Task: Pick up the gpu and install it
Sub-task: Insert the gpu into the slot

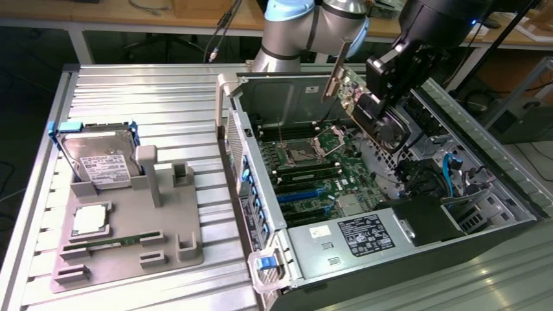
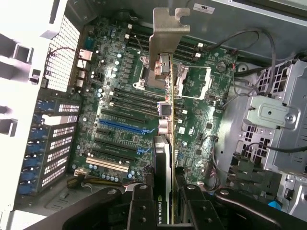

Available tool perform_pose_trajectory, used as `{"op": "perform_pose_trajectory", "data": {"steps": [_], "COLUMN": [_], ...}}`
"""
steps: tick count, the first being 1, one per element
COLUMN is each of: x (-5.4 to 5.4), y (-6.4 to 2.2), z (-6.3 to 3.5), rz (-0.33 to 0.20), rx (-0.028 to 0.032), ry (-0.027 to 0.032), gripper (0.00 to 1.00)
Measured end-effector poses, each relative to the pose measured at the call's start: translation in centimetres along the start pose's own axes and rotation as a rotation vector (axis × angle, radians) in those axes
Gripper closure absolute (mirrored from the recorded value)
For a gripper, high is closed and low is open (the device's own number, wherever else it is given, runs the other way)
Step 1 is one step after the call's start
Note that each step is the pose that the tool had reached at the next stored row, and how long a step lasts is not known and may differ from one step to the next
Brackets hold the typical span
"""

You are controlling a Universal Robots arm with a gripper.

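The gripper [image 2: 163, 194] has its jaws pinching the gpu [image 2: 165, 110] edge-on, with the bracket end farthest from the fingers. The card hangs over the motherboard [image 2: 120, 110] inside the open computer case [image 1: 302, 84]. Pick-up looks done, but the card sits in no slot yet.

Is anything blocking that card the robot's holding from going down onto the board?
Nothing visible does. The gripper holds the gpu above the motherboard, and the slots on it look bare.
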State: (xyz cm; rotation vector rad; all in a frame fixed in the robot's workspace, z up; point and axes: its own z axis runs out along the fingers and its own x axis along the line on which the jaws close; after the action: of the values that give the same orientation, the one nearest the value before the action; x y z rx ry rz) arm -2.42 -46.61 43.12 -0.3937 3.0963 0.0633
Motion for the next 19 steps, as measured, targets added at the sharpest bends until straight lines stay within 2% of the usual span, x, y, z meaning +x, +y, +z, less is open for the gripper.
{"op": "perform_pose_trajectory", "data": {"steps": [19], "x": [0.0], "y": [0.0], "z": [0.0], "rz": [-0.107], "rx": [-0.0026], "ry": [0.004], "gripper": [0.73]}}
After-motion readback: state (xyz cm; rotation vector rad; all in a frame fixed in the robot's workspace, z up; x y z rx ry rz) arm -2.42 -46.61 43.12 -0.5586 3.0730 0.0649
